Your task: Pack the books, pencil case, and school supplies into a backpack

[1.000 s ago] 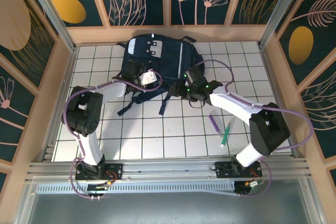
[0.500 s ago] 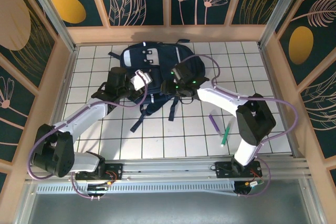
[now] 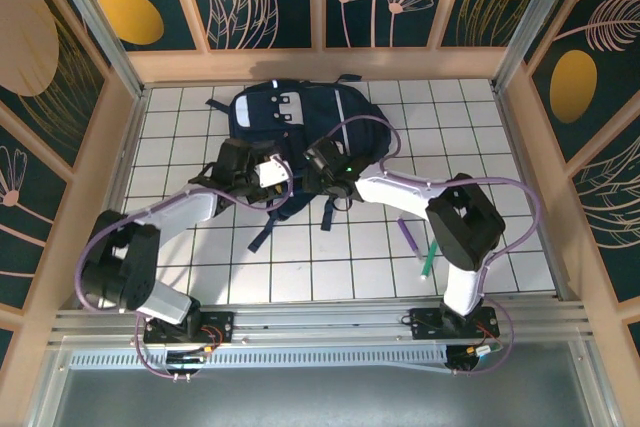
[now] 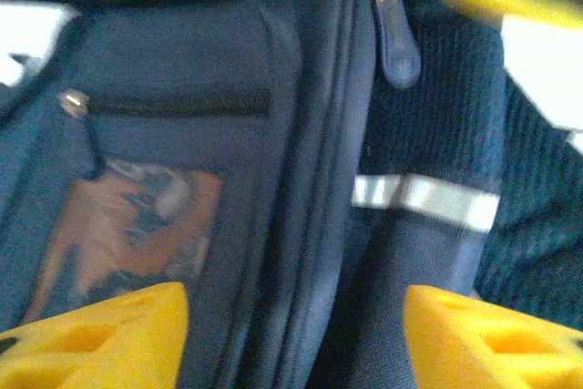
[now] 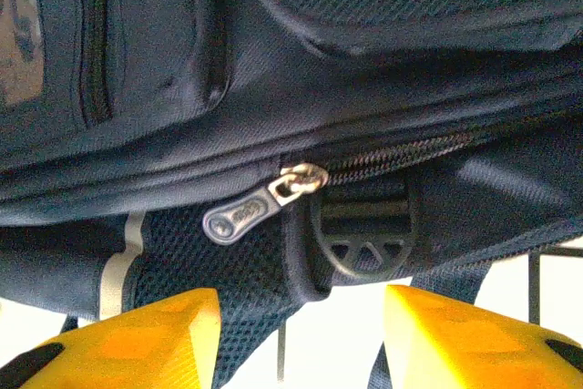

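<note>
The dark navy backpack [image 3: 300, 112] lies flat at the back of the tiled floor, its black straps trailing toward me. My left gripper [image 3: 250, 159] hovers over its lower left part, jaws open, with a zipper seam and fabric [image 4: 182, 116] between the yellow fingers [image 4: 100, 339]. My right gripper [image 3: 316, 160] is at the backpack's lower edge, open, just below a grey zipper pull [image 5: 248, 212] and a black strap buckle [image 5: 364, 230]. A purple pen [image 3: 409, 234] and a green pen [image 3: 428, 259] lie on the tiles to the right. The books and pencil case are out of view.
Wooden walls [image 3: 115, 137] enclose the floor on three sides. A second zipper pull [image 4: 397, 43] and a light reflective stripe [image 4: 424, 199] show on the backpack. Loose straps [image 3: 262, 232] lie on the tiles in front of the bag.
The backpack has been dragged and turned toward the left. My left gripper has opened and shifted slightly toward me. My right gripper has slid left along the bag's lower edge and narrowed a little.
</note>
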